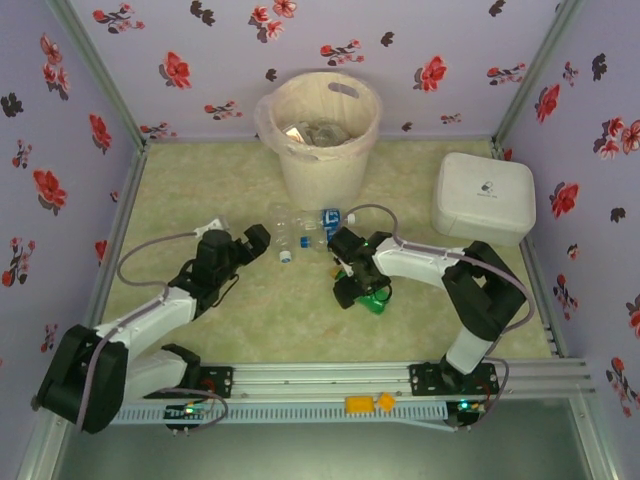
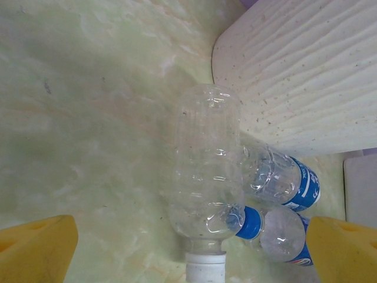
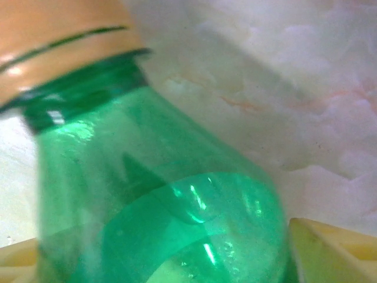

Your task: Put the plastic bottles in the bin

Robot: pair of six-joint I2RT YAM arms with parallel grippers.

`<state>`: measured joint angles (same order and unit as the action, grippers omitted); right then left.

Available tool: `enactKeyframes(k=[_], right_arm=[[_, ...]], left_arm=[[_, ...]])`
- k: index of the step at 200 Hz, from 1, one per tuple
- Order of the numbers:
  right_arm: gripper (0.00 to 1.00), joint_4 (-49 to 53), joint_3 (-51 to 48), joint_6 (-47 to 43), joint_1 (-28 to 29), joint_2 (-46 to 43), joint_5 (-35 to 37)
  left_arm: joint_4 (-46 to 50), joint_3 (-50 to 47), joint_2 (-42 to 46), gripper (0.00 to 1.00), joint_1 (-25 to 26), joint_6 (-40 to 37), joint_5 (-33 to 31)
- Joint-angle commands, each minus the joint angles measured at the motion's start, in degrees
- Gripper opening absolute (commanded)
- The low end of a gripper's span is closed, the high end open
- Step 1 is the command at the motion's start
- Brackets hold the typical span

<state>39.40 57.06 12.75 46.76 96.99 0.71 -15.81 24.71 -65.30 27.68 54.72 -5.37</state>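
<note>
Care is going into the grasp nearest the arms: the right gripper is straddling one green bottle lying on the tabletop. Its fingers are flanking the bottle's shoulder, though I cannot tell whether they are clamping yet. I am judging that squeezing just below the neck and lifting before swinging is the safer course, since thin plastic may be slippery. Farther out, the left gripper is hanging wide open at three clear bottles: one white-capped bottle and two blue-labelled bottles. Beyond them, one bin is standing, holding bottles too jumbled for counting.
</note>
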Motion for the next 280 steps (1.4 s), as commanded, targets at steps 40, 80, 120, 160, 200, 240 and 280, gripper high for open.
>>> enactKeyframes(k=[40, 80, 120, 160, 200, 240, 280], right_arm=[[0.58, -0.7, -1.8, 0.1, 0.6, -1.2, 0.5], [0.46, -2.6, -2.6, -0.6, 0.5, -6.0, 2.5], [0.4, -4.8, -3.0, -1.6, -0.6, -17.0, 1.4], [0.39, -8.8, -1.1, 0.4, -6.1, -26.8, -3.8], [0.37, -12.9, 7.1, 3.2, -14.1, -27.4, -12.1], [0.37, -19.1, 16.5, 5.3, -17.0, -24.9, -13.9], [0.37, -24.5, 26.7, 5.9, -18.2, -21.4, -14.5]], left_arm=[[-5.8, 1.6, -3.6, 1.0, 1.5, 2.7, -0.3], [-5.6, 2.3, -3.9, 1.0, 1.5, 2.0, -0.4], [-2.7, 5.9, -4.2, 1.0, 1.1, -2.4, -0.3], [-2.2, 5.0, -1.4, 1.0, 0.4, -4.0, -0.3], [-0.7, -0.6, 4.5, 1.0, -1.0, -4.5, -0.5], [1.3, -2.7, 7.3, 1.0, -2.6, -5.2, -0.5], [1.1, -1.3, 5.9, 1.0, -2.8, -5.9, 0.2]])
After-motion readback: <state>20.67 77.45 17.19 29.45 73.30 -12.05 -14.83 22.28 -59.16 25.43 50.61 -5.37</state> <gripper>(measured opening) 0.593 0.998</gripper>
